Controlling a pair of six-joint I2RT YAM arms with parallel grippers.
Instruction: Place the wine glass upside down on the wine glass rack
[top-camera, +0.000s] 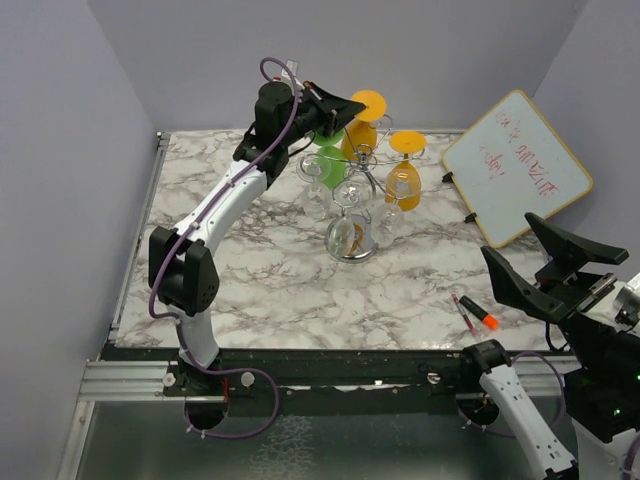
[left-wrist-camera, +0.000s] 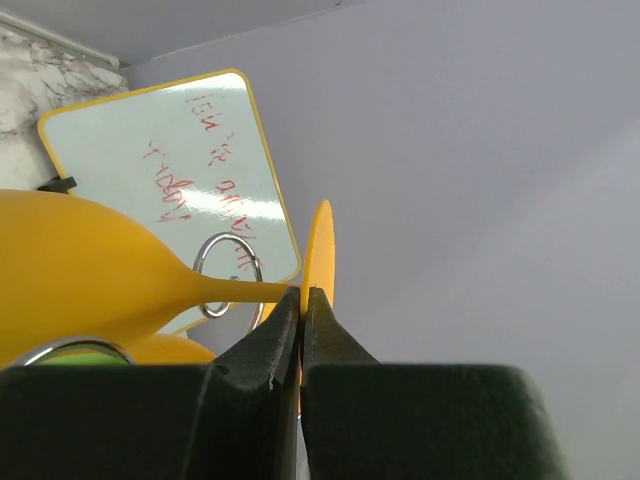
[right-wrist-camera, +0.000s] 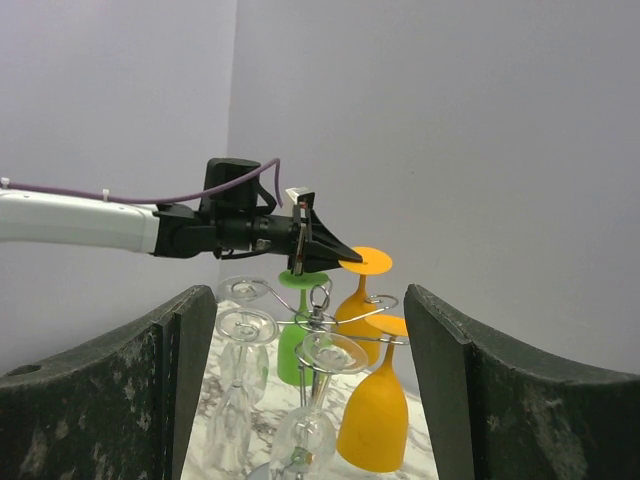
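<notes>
The left jaws pinch the round foot of the orange wine glass (top-camera: 361, 133); it is upside down, its stem beside a spiral hook atop the wine glass rack (top-camera: 351, 243); the right jaws stand spread above the bench (top-camera: 250, 290).

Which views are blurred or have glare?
Left wrist: yellow-orange plastic wine glass soft up close, glare on yellow-framed whiteboard; right wrist: its own dark fingers blurred; top external: even light, glints on round chrome rack base.
</notes>
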